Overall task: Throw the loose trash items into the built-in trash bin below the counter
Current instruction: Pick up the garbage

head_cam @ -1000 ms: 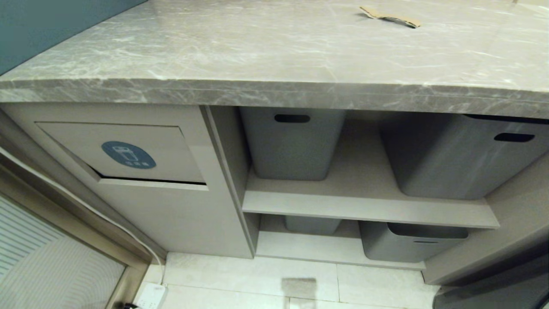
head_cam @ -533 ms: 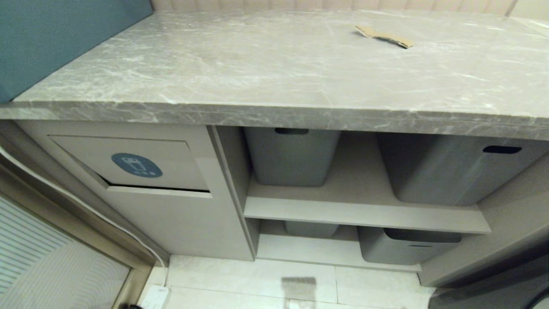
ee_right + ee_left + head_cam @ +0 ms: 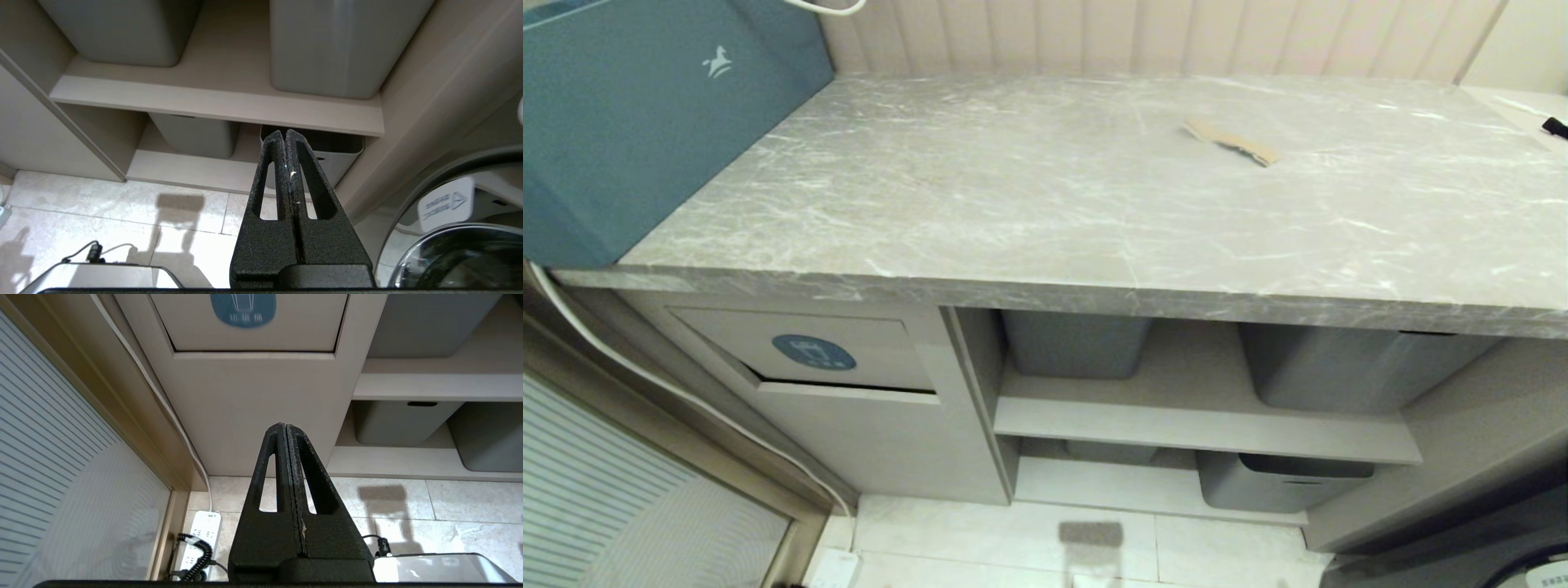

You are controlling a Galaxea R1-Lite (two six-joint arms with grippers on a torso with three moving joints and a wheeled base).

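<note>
One scrap (image 3: 1231, 142) lies far back on counter (image 3: 1045, 220), right of centre, well apart from both grippers. Left gripper (image 3: 287, 428) clenched, empty, low in front of bin flap (image 3: 253, 326). Right gripper (image 3: 284, 134) clenched, empty, low before tubs (image 3: 327, 45) on shelf.

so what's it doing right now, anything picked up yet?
Nothing picked up yet. Both end effectors are shut and empty, parked low in front of the cabinet: the left end effector faces the built-in trash bin, the right end effector the shelves with grey tubs. One torn cardboard scrap lies untouched on the marble counter, well away from a teal box.
</note>
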